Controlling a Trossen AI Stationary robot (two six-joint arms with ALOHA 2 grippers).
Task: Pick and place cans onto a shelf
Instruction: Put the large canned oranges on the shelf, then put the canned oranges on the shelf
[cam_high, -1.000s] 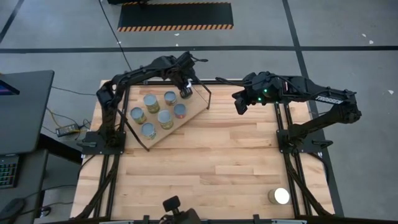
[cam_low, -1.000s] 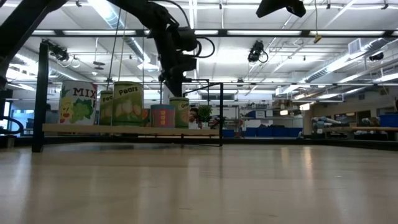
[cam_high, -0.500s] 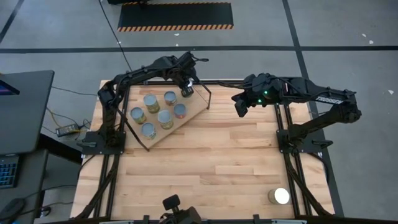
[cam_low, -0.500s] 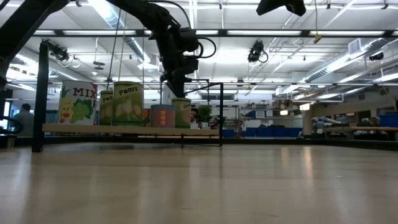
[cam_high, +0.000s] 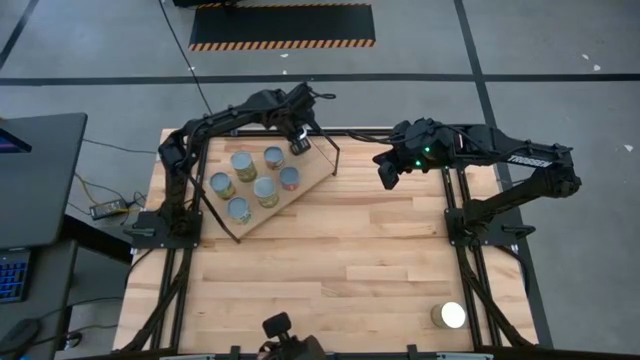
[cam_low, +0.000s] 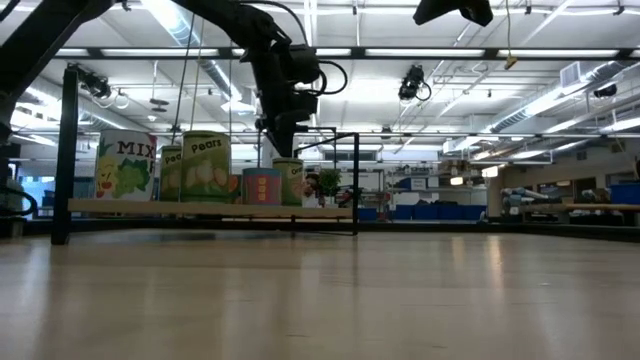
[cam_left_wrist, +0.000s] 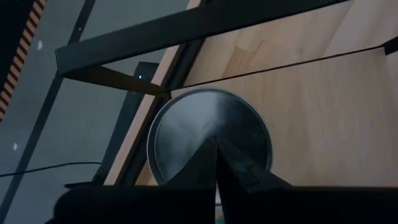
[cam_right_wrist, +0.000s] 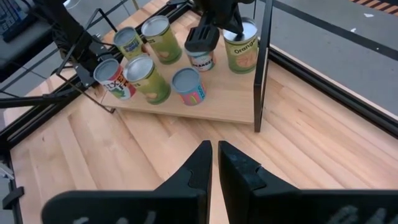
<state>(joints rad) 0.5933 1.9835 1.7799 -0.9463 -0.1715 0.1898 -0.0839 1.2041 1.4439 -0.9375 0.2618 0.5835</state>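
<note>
While one can (cam_high: 451, 315) sits apart, roughly six cans (cam_high: 264, 190) fill the shelf (cam_high: 290, 205).

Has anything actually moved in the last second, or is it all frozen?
Hardly anything. The left gripper has stayed shut above the can at the far corner of the shelf, shifting only a touch; nothing was picked up or let go. The right gripper hangs shut over the table as before. The shelf's other cans and the lone can near the front edge haven't moved.

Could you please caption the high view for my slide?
Left gripper shut above a can on the shelf; right gripper waits beside it.
</note>
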